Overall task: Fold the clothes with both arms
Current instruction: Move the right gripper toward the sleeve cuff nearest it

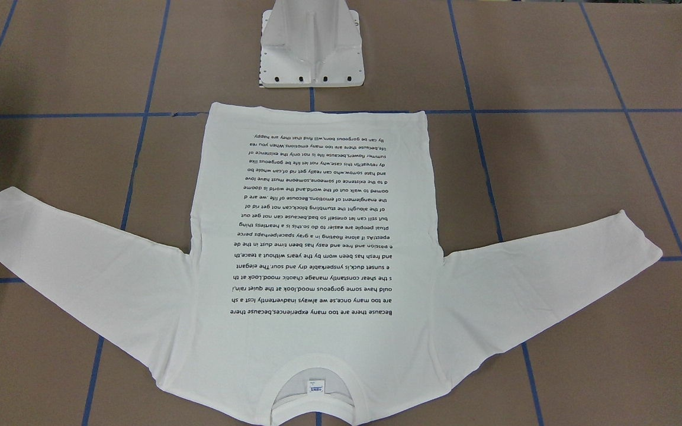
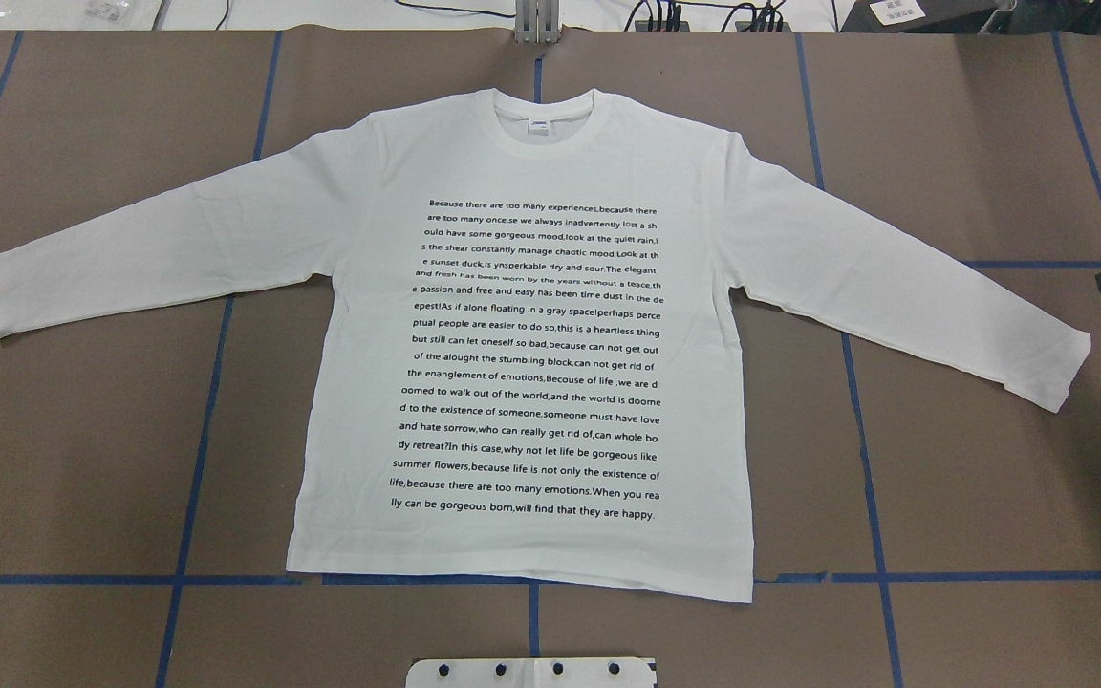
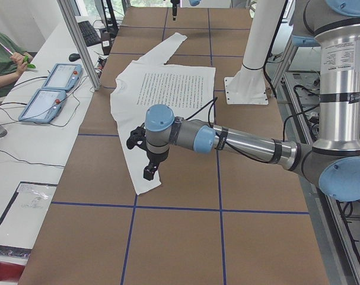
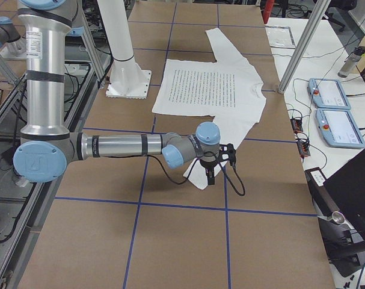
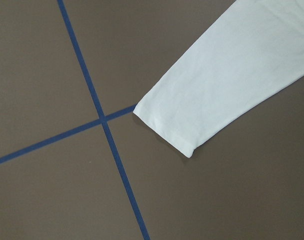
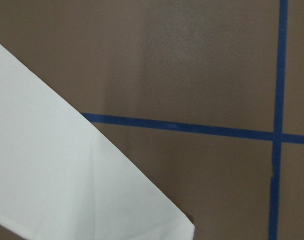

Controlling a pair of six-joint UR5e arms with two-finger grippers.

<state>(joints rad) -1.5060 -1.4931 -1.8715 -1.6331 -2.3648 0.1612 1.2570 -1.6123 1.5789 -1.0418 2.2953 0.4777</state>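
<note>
Left arm (image 3: 245, 142) fills the near side of the left-end view, stretched low over the tabletop (image 2: 82, 430); left gripper (image 3: 150, 173) points down, just above the left cuff (image 5: 164, 131) of the T-shirt (image 2: 531, 172); I read them as apart, since the wrist view sees the cuff whole from above with no fingers in frame; open or closed: cannot tell from this angle.

Right arm (image 4: 122, 146) mirrors it; right gripper (image 4: 210, 176) hangs over the right cuff (image 6: 141, 210); only a black sliver shows at the overhead view's edge, so I cannot tell its state either.

T-shirt lies flat, print up, hem toward the pedestal (image 1: 311, 53), collar (image 2: 539, 150) on the far side from the robot; body sits inboard of both grippers, well apart from each; sleeves spread outward, each ending under its gripper; no fold anywhere.

Judgement: step in hand is the approach for fold one, sleeves in; task is at the very start.

Next move calls for the right gripper alone to drop to its cuff, pinch both layers at the cuff edge, lift just clear, then carry inboard across the print; keep the pull gentle so the body isn't dragged off the blue tape (image 2: 206, 411) grid; risk: thin fabric flat on the tabletop, easy to catch only the top layer or miss.
</note>
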